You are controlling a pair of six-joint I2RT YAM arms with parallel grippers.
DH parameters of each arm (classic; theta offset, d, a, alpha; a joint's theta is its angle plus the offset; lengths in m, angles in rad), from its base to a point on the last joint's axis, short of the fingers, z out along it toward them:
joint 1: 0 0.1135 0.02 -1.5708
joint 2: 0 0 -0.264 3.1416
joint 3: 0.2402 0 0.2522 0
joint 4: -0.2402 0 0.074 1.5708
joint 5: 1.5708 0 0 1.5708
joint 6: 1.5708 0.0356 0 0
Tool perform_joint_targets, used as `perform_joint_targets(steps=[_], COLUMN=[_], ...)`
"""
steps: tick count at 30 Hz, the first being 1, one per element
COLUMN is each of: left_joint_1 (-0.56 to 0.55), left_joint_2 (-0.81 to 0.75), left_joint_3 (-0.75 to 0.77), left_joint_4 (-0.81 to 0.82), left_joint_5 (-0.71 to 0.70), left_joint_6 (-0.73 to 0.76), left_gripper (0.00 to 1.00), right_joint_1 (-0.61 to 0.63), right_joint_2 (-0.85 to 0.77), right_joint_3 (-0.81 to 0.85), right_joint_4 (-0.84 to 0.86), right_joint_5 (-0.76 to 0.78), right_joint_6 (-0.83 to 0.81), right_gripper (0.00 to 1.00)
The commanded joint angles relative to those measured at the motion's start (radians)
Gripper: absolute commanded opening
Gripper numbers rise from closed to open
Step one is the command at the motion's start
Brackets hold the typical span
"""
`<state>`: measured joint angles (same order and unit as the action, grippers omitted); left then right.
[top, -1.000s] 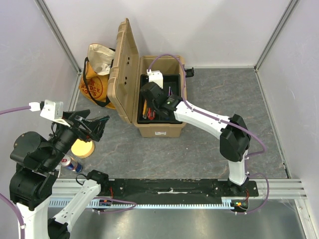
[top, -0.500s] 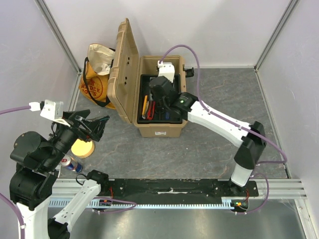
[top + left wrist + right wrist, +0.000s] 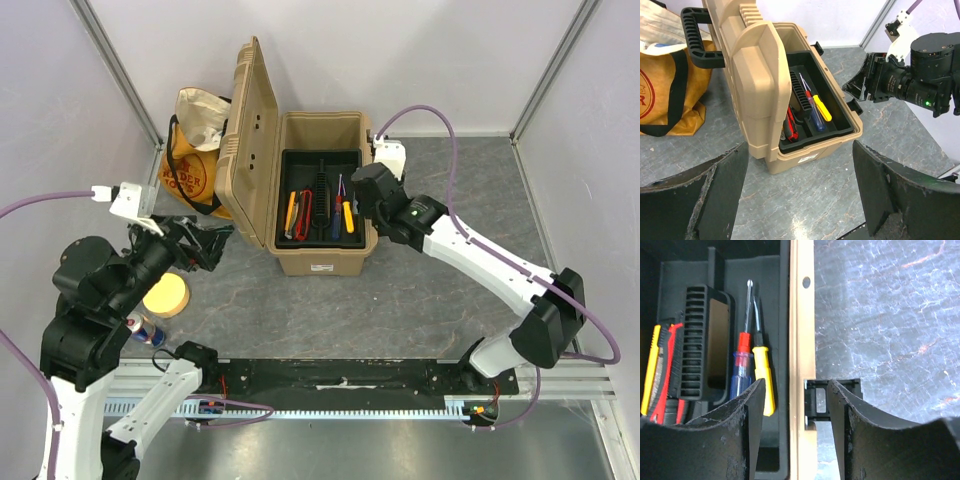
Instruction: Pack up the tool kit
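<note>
Drawn up out of the toolbox (image 3: 322, 258), the right tool (image 3: 366, 203) now hangs over the box's right rim. A second ago it was down in the black inner tray (image 3: 322, 162). The left arm has also swung a little toward the box.

From above, the toolbox stands on the grey surface (image 3: 440, 290) with its lid (image 3: 250, 140) raised on its left side. In the tray lie a yellow-handled screwdriver (image 3: 347, 217), a blue-handled screwdriver (image 3: 337, 222) just left of it, and red-handled pliers (image 3: 305, 215) toward the tray's left end. An orange-yellow cloth bag (image 3: 190, 170) sits left of the lid. The left tool (image 3: 208, 248) hovers left of the box's front corner, well apart from it.

The left wrist view looks at the box's front corner through widely spread fingers (image 3: 715, 195) that hold nothing. The lid stands upright, its black carry handle (image 3: 697, 37) on the outer face, and the screwdrivers lie along the tray. The right tool appears beyond the box's right wall.

The right wrist view looks straight down. The two fingers stand apart and pinch nothing. The box's tan right rim and a black latch (image 3: 820, 397) on its outer wall lie below the gap between them. The screwdrivers lie just inside that rim, beside the tray's ribbed black grip (image 3: 705, 340).
</note>
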<state>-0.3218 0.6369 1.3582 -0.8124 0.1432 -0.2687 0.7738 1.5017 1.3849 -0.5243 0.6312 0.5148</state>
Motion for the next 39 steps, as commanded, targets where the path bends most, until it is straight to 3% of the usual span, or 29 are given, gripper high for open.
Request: perform_joint_targets(steps=[1,13,25,27,33,39], left_joint_1=[0.001,0.001,0.001,0.001,0.001,0.001], left_joint_2=[0.020,0.033,0.142,0.173,0.222,0.242], left_joint_3=[-0.011,-0.039,-0.105,-0.103,-0.085,-0.097], left_joint_4=[0.055,0.110,0.269,0.292,0.344,0.420], left_joint_5=[0.030,0.036,0.075,0.073,0.136,0.205], left_joint_6=[-0.033,-0.043,-0.041,-0.035,-0.038,-0.067], left_gripper=[0.89,0.89,0.88,0.85,0.60,0.58], right_joint_1=[-0.011,-0.033,-0.079,-0.091,-0.134,-0.183], right_joint_2=[-0.066,-0.071,-0.136,-0.156,-0.222,-0.284], right_joint_3=[-0.033,0.014,-0.032,-0.050,-0.107,-0.156], right_joint_4=[-0.005,-0.005,0.010,0.010,0.003,-0.003], right_joint_5=[-0.040,-0.277,-0.264,-0.280,-0.294,-0.288], right_joint_6=[0.002,-0.065,-0.030,-0.029,-0.025,-0.007], right_gripper=[0.58,0.61,0.61,0.61,0.61,0.62])
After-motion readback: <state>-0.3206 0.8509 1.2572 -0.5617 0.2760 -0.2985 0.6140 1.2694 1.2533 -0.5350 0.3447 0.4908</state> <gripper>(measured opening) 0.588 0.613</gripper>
